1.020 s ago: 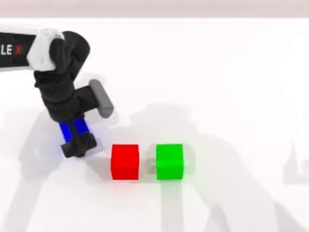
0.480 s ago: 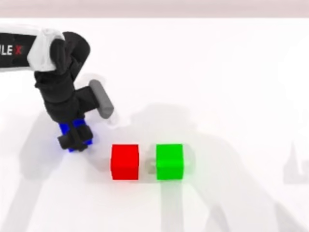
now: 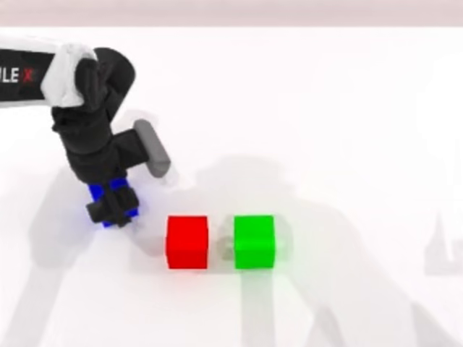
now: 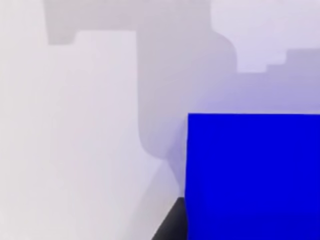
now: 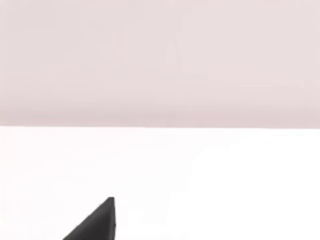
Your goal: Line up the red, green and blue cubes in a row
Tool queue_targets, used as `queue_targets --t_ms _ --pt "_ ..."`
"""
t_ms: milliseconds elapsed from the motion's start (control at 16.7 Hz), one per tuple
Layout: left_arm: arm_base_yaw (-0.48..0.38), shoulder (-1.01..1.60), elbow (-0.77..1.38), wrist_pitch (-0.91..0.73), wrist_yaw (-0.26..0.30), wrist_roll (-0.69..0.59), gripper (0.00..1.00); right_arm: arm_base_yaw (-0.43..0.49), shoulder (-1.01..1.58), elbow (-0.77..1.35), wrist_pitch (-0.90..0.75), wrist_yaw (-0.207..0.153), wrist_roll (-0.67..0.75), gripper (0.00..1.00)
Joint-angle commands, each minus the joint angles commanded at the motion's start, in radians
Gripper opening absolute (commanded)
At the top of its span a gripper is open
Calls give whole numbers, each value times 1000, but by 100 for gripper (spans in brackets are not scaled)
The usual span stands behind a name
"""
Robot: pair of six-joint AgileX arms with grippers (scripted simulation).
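Between the fingers of the left gripper: the blue cube, mostly hidden in the top view, with only slivers of blue showing around the black fingers. Jaws judged clamped on that cube, though contact itself not plainly visible. Left wrist view filled only at lower right, at close range, by one flat blue face, with a dark finger edge beside it. Whether the cube sits on the table or hangs just above it: cannot tell.

Compared with one second ago: arm and cube still in place, fingers now closed on the cube, less blue exposed. Compared with half a second ago: no shift worth noting; motion apparently paused.

Outward from the gripper: red cube near, to the right and a little nearer the front edge; green cube just beside the red one, a narrow gap between, both square and level with each other. Two of three places in the row thus filled.

Blue cube off the line, left of red and slightly behind it. Judged remaining step: set blue down left of red, level with the pair, at a matching gap.

Right arm parked out of the top view; right wrist view showing only bare table and a dark finger tip.
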Motion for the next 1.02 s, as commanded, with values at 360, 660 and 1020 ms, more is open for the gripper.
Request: queue_targets --t_ms 360,660,1020 --pt "1 -3 2 -3 0 1 0 0 0 0 0 0 0 100" --pt "13 -53 93 -151 0 0 0 0 0 0 0 0 0 100" --pt "19 -97 154 -250 -1 -2 0 0 0 0 0 0 0 100"
